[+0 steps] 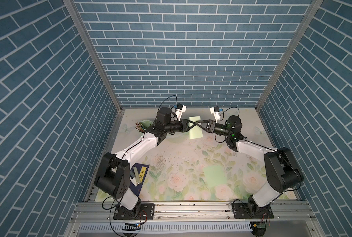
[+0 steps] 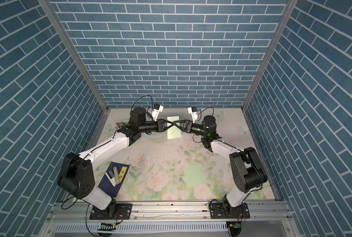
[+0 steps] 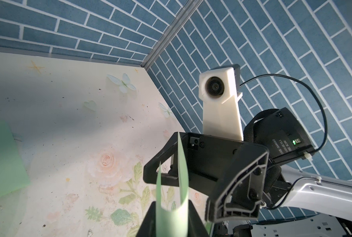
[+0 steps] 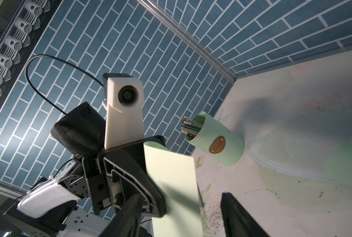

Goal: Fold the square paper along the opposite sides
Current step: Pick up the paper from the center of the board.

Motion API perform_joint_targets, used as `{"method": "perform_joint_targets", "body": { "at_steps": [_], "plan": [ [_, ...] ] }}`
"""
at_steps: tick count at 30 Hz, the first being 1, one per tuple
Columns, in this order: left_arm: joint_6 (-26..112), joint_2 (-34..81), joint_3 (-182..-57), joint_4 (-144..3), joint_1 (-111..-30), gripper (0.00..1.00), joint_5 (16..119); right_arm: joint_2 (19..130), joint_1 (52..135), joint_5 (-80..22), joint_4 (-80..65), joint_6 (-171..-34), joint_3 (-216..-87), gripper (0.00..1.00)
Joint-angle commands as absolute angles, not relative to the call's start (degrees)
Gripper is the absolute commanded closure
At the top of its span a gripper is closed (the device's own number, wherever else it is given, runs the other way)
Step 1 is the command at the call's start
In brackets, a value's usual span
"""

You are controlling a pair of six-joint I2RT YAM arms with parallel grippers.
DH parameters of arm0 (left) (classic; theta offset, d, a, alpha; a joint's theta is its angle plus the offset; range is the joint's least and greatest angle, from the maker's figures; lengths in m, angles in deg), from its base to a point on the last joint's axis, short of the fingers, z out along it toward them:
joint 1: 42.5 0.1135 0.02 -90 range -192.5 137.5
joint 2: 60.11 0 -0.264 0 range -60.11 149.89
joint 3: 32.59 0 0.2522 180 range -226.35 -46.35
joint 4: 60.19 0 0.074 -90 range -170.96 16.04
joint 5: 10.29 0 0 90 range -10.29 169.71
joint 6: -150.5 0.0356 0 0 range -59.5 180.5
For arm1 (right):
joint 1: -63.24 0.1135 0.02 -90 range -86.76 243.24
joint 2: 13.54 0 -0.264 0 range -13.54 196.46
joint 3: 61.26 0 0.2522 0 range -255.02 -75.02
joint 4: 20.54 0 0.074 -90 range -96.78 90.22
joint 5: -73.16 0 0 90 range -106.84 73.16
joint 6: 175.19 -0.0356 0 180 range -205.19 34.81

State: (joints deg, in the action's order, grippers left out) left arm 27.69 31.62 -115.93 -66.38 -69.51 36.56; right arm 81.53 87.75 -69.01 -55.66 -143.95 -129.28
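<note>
A pale green square paper (image 1: 196,133) hangs above the far middle of the table, bent over on itself; both top views show it (image 2: 173,133). My left gripper (image 1: 194,124) comes in from the left and is part open around it. In the left wrist view the sheet (image 3: 171,217) curls into a U between the two dark fingers (image 3: 150,217). My right gripper (image 1: 196,123) meets it tip to tip from the right. In the right wrist view its jaws stand apart around the flat sheet (image 4: 171,174). One finger (image 4: 234,213) is clear of the paper and the other is blurred.
A second green sheet (image 1: 215,176) lies flat on the floral table (image 1: 181,147) at the near right. A mint pen holder with pencils (image 1: 145,124) stands at the far left, behind the left arm. A dark blue book (image 1: 139,176) with small white items lies near left.
</note>
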Motion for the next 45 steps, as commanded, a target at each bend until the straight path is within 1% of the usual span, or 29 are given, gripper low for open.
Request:
{"method": "perform_joint_targets", "body": {
  "at_steps": [1, 5, 6, 9, 12, 14, 16, 17, 19, 20, 22, 25, 27, 28, 32, 36, 39, 40, 41, 43, 45],
  "plan": [
    [28.83, 31.23, -117.25, -65.85, -69.3, 0.76, 36.25, 82.01, 88.11, -71.01, -62.13, -148.24, -128.55, 0.46],
    [29.25, 31.21, -117.71, -66.69, -69.04, 0.76, 36.48, 81.82, 87.89, -70.94, -61.57, -148.02, -128.29, 0.7],
    [29.54, 31.15, -117.72, -66.94, -68.82, 0.76, 36.51, 81.75, 87.85, -70.81, -60.89, -147.56, -128.3, 0.74],
    [29.64, 30.63, -116.96, -66.77, -67.33, 0.75, 36.55, 81.18, 87.59, -70.16, -57.27, -144.97, -128.55, 0.83],
    [29.83, 30.27, -116.64, -66.84, -66.34, 0.74, 36.83, 80.38, 87.4, -69.43, -55.16, -143.43, -128.91, 0.94],
    [29.93, 30.16, -116.71, -66.75, -66.2, 0.73, 37.08, 80.07, 87.41, -69.06, -53.6, -142.24, -129.55, 0.95],
    [29.84, 30.25, -116.98, -66.75, -66.03, 0.71, 36.95, 79.89, 87.3, -68.71, -51.95, -141.0, -130.25, 1.0],
    [29.86, 30.11, -117.16, -66.75, -65.98, 0.67, 36.83, 79.76, 87.29, -68.64, -51.48, -140.6, -130.47, 1.0],
    [29.5, 29.8, -117.15, -66.5, -65.8, 0.49, 36.6, 79.5, 87.32, -68.65, -51.4, -140.11, -130.91, 1.0],
    [28.84, 29.6, -116.81, -65.73, -65.39, 0.42, 36.13, 79.38, 87.31, -69.05, -51.45, -140.02, -131.31, 1.0],
    [25.43, 28.79, -114.41, -61.1, -63.76, 0.27, 33.96, 78.61, 87.32, -70.29, -52.98, -140.25, -131.89, 1.0],
    [19.03, 28.13, -110.66, -52.86, -61.66, 0.1, 30.14, 77.05, 87.32, -71.54, -54.32, -140.1, -132.47, 1.0],
    [16.55, 27.83, -109.05, -49.22, -61.31, 0.02, 29.01, 76.64, 87.32, -72.29, -55.06, -139.96, -133.07, 1.0],
    [15.4, 27.69, -108.38, -47.47, -61.31, 0.0, 28.56, 76.83, 87.32, -72.35, -55.33, -139.9, -133.18, 1.0],
    [11.83, 27.78, -106.25, -41.44, -61.74, 0.0, 26.94, 78.45, 87.06, -72.68, -55.2, -140.1, -135.12, 1.0],
    [11.75, 27.12, -105.12, -41.01, -62.1, 0.0, 26.63, 78.96, 86.7, -72.42, -54.74, -139.44, -136.25, 1.0],
    [11.66, 26.38, -104.34, -40.53, -62.23, 0.01, 26.45, 79.33, 86.23, -71.24, -50.12, -136.35, -137.74, 1.0],
    [11.68, 26.05, -103.98, -40.26, -62.34, 0.05, 26.54, 79.59, 86.05, -70.87, -49.22, -135.81, -138.06, 1.0],
    [11.73, 25.6, -103.62, -40.0, -62.37, 0.11, 26.54, 79.92, 85.85, -70.73, -48.62, -135.54, -138.44, 1.0],
    [12.25, 24.92, -103.31, -40.6, -62.37, 0.3, 26.62, 80.53, 85.56, -70.64, -47.43, -135.09, -139.32, 1.0],
    [14.03, 24.65, -103.93, -44.35, -62.37, 0.53, 27.78, 80.84, 85.39, -70.21, -44.68, -133.39, -140.34, 1.0]
  ]
}}
